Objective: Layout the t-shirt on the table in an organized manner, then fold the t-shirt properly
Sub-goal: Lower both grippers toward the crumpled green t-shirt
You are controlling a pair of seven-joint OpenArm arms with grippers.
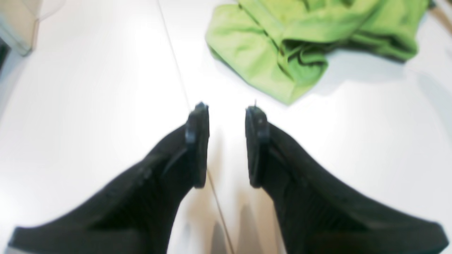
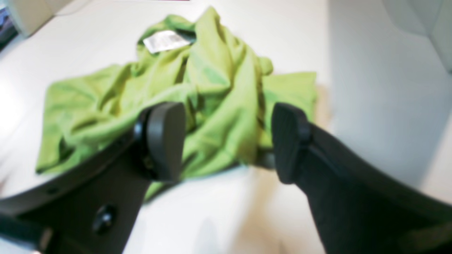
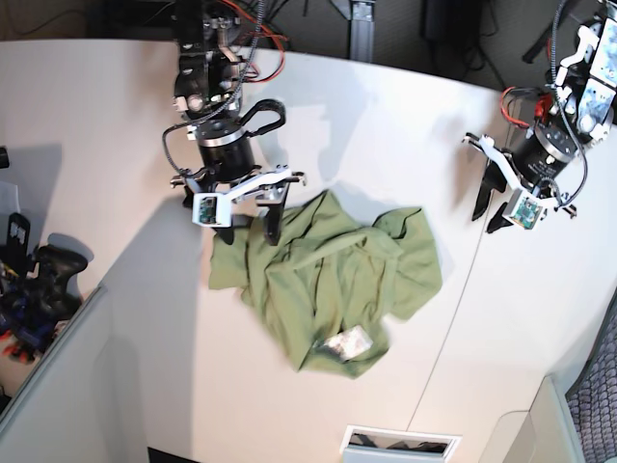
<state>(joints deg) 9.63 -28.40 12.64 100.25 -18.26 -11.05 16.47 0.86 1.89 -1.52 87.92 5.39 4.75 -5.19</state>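
Observation:
The light olive-green t-shirt (image 3: 328, 280) lies crumpled in the middle of the white table (image 3: 116, 116), its white label (image 3: 347, 344) facing up near the front. My right gripper (image 3: 249, 231) is open at the shirt's far-left edge. In the right wrist view its fingers (image 2: 166, 141) stand either side of a bunched fold of the t-shirt (image 2: 219, 88), with the label (image 2: 163, 40) beyond. My left gripper (image 3: 490, 217) is open and empty over bare table, apart from the shirt. In the left wrist view this gripper (image 1: 227, 113) is just short of the t-shirt (image 1: 282, 42).
A thin dark seam (image 3: 453, 318) crosses the table under the left gripper. Raised white-grey panels sit at the front corners (image 3: 58, 386) (image 3: 521, 439), with a slotted white box (image 3: 400, 442) at the front edge. Black gear (image 3: 39, 275) lies off the table's left side.

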